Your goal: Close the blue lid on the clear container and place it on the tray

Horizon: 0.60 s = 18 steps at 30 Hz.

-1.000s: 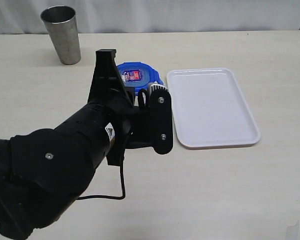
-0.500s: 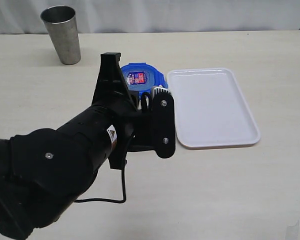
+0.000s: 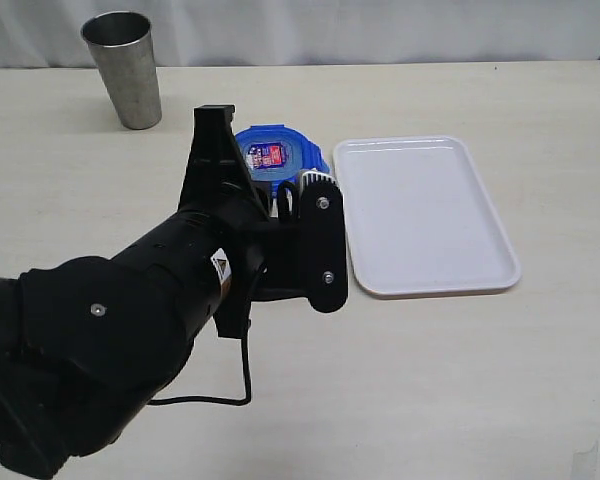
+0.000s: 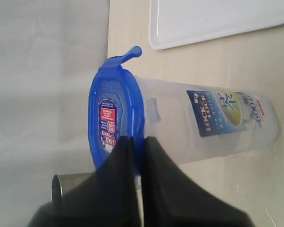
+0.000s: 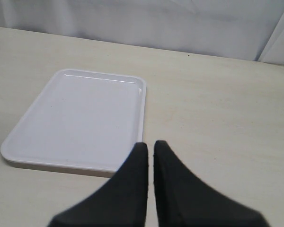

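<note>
Now, the container [image 4: 180, 120] stands upright on the counter [image 3: 430, 380], just left of the tray [image 3: 425, 215], and the left arm hides most of it in the exterior view. The blue lid [image 3: 273, 150] sits on top, sticker facing up, with one flap sticking out on the tray side. The left fingers [image 4: 125, 153] are nearly closed, with the lid's rim between the tips; whether they pinch a flap, I cannot tell. The right fingers [image 5: 141, 158] are closed on nothing, hovering over the counter beside the tray. A metal cup [image 3: 125, 65] stands far left, well apart.
</note>
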### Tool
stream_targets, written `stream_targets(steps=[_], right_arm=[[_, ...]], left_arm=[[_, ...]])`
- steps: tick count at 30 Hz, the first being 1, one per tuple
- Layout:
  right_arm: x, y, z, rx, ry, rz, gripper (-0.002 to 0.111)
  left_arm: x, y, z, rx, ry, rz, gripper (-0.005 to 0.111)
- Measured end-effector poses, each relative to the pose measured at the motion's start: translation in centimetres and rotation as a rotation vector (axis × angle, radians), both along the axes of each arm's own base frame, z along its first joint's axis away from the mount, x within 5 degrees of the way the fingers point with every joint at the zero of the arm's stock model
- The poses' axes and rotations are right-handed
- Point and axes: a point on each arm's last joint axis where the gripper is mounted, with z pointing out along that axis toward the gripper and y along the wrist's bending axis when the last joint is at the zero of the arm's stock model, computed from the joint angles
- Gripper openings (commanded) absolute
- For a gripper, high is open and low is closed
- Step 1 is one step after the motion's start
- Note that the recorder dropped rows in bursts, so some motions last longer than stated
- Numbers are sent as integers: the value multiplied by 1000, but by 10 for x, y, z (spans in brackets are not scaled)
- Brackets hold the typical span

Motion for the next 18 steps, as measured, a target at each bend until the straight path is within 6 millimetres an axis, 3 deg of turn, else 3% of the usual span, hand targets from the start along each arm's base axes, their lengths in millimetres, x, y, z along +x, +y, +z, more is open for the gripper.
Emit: stream_targets(steps=[18], right_arm=[[0, 0, 0, 0, 0, 0, 5]], left_arm=[[1, 1, 1, 4, -9, 16, 0]])
